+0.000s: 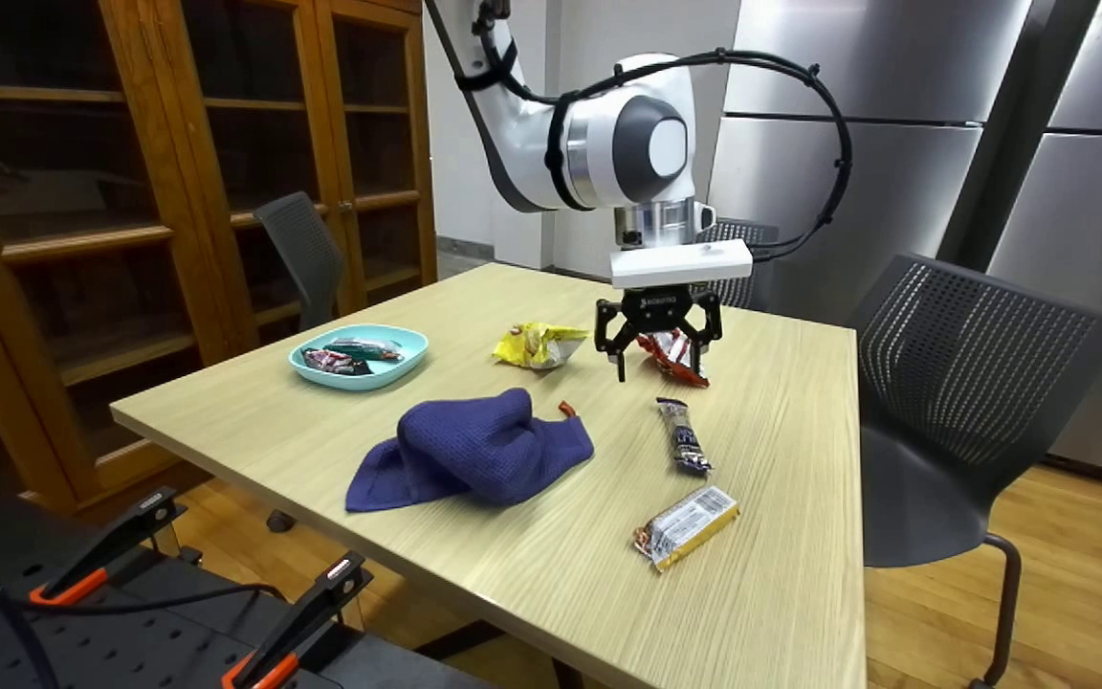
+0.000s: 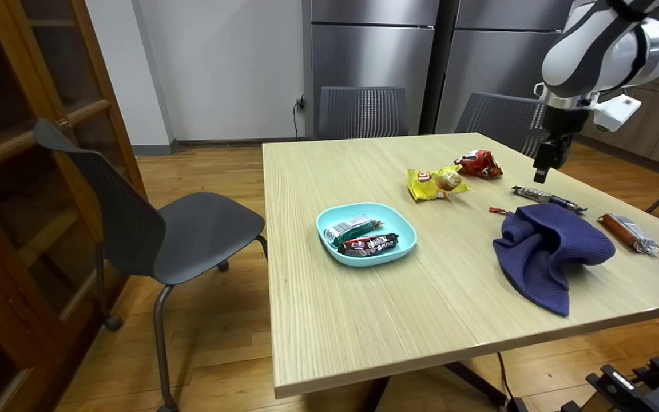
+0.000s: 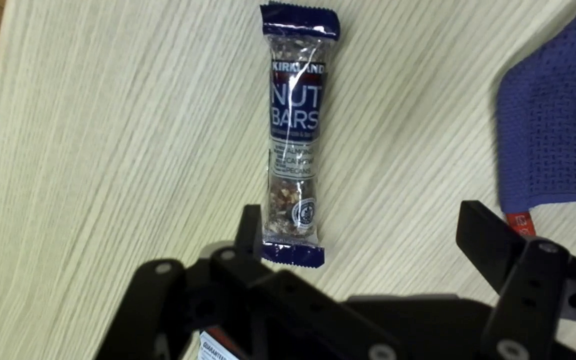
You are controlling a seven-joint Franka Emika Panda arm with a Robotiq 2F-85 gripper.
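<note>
My gripper (image 1: 658,369) is open and empty above the table, fingers pointing down. It also shows in an exterior view (image 2: 540,175). It is nearest a clear-and-navy nut bar (image 3: 295,125), which lies flat on the table and shows in both exterior views (image 1: 683,436) (image 2: 549,198). In the wrist view the bar's lower end lies beside the left fingertip, between the spread fingers (image 3: 360,215). A crumpled blue cloth (image 1: 484,450) with a red tag lies beside the bar. A red wrapper (image 1: 677,356) is partly hidden behind the gripper.
A yellow bag (image 1: 539,344) lies near the red wrapper. A brown bar with a white label (image 1: 688,526) lies toward the table's near side. A turquoise tray (image 2: 366,261) holds two wrapped bars (image 2: 352,229) (image 2: 368,245). Chairs (image 1: 981,383) (image 2: 203,234) stand around the table (image 1: 551,565).
</note>
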